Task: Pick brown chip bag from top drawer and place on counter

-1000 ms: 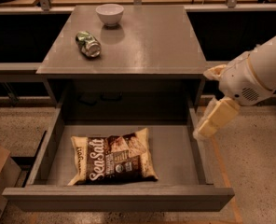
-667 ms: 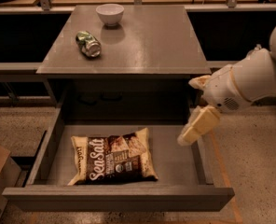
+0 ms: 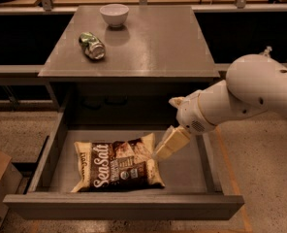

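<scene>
Brown chip bag (image 3: pixel 118 166): lying flat on the floor of the top drawer (image 3: pixel 124 208), left of centre, "Sea Salt" script facing up.
Top drawer: standing open below the counter (image 3: pixel 153 42).
Gripper (image 3: pixel 162 152): hanging over the drawer, pointing down and left at the bag's upper right corner; touching it or just apart, cannot tell; fingers apart.
Arm (image 3: pixel 240 93): reaching in from the right.
Counter: carrying a white bowl (image 3: pixel 114 14) at the back and a crushed green can (image 3: pixel 92 45), lying on its side, toward the left edge.
</scene>
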{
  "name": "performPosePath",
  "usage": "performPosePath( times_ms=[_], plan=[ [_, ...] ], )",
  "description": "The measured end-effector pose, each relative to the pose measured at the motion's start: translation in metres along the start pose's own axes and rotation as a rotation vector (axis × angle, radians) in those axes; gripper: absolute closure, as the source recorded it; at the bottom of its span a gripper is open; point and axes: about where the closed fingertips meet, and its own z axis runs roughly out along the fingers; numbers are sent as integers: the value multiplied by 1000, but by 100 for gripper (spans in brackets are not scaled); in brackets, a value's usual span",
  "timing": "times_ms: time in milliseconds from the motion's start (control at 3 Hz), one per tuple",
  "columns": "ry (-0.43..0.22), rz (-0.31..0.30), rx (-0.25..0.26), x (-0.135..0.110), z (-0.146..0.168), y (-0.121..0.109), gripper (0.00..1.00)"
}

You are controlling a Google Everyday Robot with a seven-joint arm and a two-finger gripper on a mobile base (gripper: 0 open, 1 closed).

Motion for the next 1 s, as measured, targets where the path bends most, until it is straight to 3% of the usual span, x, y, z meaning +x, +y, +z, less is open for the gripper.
performPosePath(
  times_ms=[333,1000],
  plan=[
    [1,-1,0,0,0,0,0],
    [-64,59,-105,5,60,17,0]
  ],
)
